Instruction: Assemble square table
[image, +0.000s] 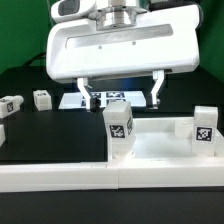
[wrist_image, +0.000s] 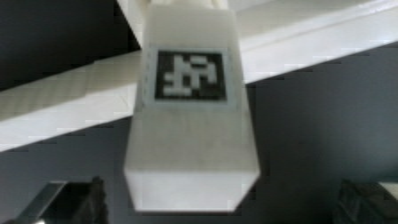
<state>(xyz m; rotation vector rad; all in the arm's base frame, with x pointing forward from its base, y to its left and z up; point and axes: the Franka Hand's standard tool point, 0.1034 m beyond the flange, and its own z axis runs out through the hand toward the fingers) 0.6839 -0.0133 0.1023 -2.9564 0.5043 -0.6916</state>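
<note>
The claw (image: 123, 101) hangs directly above an upright leg (image: 118, 128). Its fingers (image: 157, 92) are spread wide and grip nothing, and both views show a clear gap between each finger and the sides of the leg. In the wrist view the leg (wrist_image: 192, 120) sits centred between the two fingertips with its tag facing the camera. The leg stands at one corner of the table top (image: 165, 147), the white rimmed slab below the claw that reaches away toward the exterior view's right. A second leg (image: 203, 127) stands upright there at the next corner, well apart from the claw. A white bar (image: 55, 175) runs along the front edge, below the claw. The marker board (image: 85, 100) lies flat behind the claw. Two tagged blocks (image: 41, 98), probably the remaining legs, lie well off toward the exterior view's left. The step in hand appears to be fitting the leg under the claw into its corner socket. The foot of the leg shows where it meets the table top, but how far it is seated cannot be told. The next move calls for a straight descent that keeps the leg centred. The fingers should then close firmly on its flat sides and turn it about its upright axis without tilting it.
</note>
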